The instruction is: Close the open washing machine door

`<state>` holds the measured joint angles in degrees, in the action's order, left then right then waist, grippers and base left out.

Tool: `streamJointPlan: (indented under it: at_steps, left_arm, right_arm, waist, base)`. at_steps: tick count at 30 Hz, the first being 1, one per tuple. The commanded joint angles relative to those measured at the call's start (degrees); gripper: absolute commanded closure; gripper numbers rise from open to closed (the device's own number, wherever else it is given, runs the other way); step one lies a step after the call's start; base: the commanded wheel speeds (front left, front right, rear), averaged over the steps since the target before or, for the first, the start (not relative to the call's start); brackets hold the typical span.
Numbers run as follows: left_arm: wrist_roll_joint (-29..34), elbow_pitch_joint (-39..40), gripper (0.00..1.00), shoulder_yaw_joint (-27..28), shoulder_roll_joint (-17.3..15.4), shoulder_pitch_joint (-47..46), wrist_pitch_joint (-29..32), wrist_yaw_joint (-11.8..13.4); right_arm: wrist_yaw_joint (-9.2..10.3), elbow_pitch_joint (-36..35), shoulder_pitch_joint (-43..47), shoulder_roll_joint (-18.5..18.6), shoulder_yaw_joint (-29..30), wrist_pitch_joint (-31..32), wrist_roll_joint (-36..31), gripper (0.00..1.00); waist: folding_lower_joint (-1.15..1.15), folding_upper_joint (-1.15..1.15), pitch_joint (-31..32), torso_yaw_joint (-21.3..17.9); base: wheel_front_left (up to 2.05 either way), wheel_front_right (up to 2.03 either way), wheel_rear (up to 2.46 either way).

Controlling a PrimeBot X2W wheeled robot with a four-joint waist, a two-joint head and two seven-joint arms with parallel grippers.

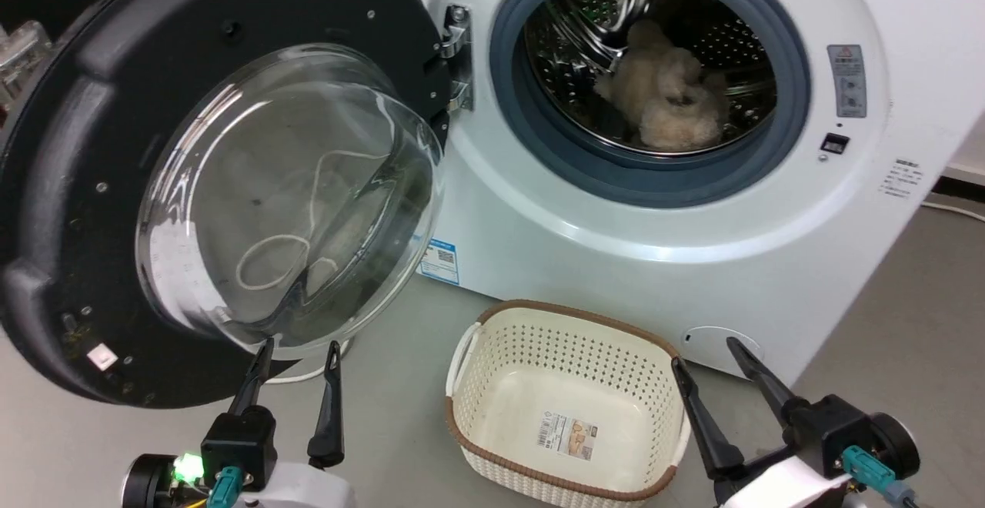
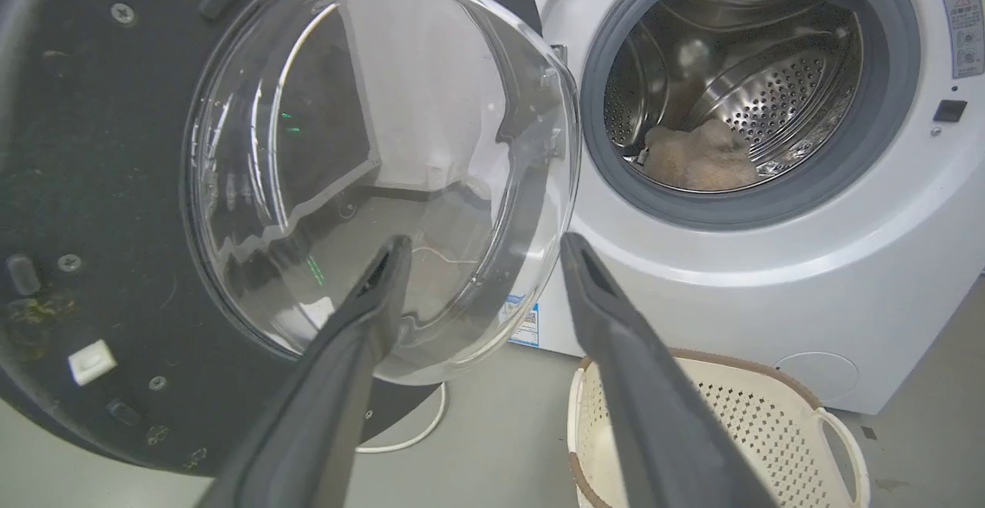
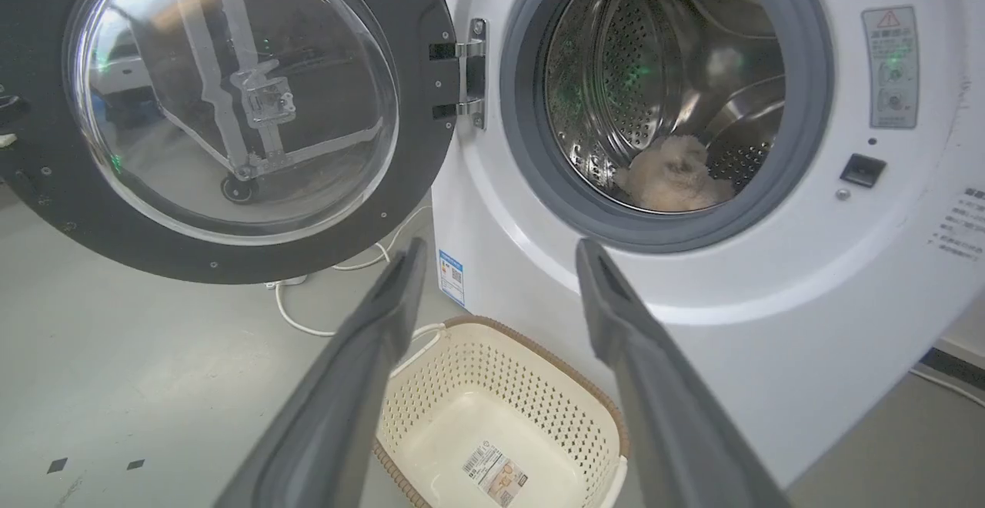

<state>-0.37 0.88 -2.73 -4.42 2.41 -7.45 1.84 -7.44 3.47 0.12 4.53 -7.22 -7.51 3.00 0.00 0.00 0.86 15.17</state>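
Observation:
The washing machine door [image 1: 100, 185], round and black-framed with a bulging clear glass bowl [image 1: 292, 200], stands swung wide open to the left on its chrome hinge [image 1: 456, 58]. The same door [image 2: 92, 208] [image 3: 231, 115] appears in both wrist views. My left gripper [image 1: 298, 348] is open, its fingertips just below the glass bowl's lower edge and holding nothing. My right gripper [image 1: 704, 348] is open too, in front of the white machine [image 1: 769, 262], beside the basket.
The steel drum opening [image 1: 650, 69] with its grey rubber ring holds a beige fluffy item [image 1: 666, 96]. An empty cream plastic basket [image 1: 477, 354] sits on the grey floor before the machine. A white cable [image 3: 308, 327] lies on the floor under the door.

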Motion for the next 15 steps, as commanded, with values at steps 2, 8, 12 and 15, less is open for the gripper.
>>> streamJointPlan:
  at_steps: [2,8,12,15]
  left_arm:
    - [-0.23,0.43,0.0,-0.13,-0.38,0.68,-0.74,0.23]
    - [-0.24,0.57,0.0,-0.21,-0.53,0.89,-1.46,0.58]
    - [-0.35,0.58,0.0,-0.04,-0.83,1.0,-1.94,0.71]
    - [-0.39,0.56,0.0,-0.05,-0.99,0.95,-2.3,0.74]
  right_arm:
    - [-0.02,0.51,-0.34,0.28,-0.75,-0.69,-0.21,0.0]
    - [-0.03,1.08,-0.5,0.37,-2.15,-1.41,0.0,0.0]
    - [-0.03,1.35,-0.59,0.52,-2.81,-1.89,0.14,0.0]
    - [-0.03,1.52,-0.67,0.69,-3.22,-2.24,0.23,0.0]
  waist:
    - [0.0,0.0,-0.06,0.69]
    - [0.0,0.0,-0.11,2.17]
    - [0.0,0.0,-0.16,3.17]
    - [0.0,0.0,-0.27,3.95]
  base:
    - [0.0,0.0,0.0]
    - [0.0,0.0,0.0]
    - [0.0,0.0,0.0]
    - [0.0,0.0,0.0]
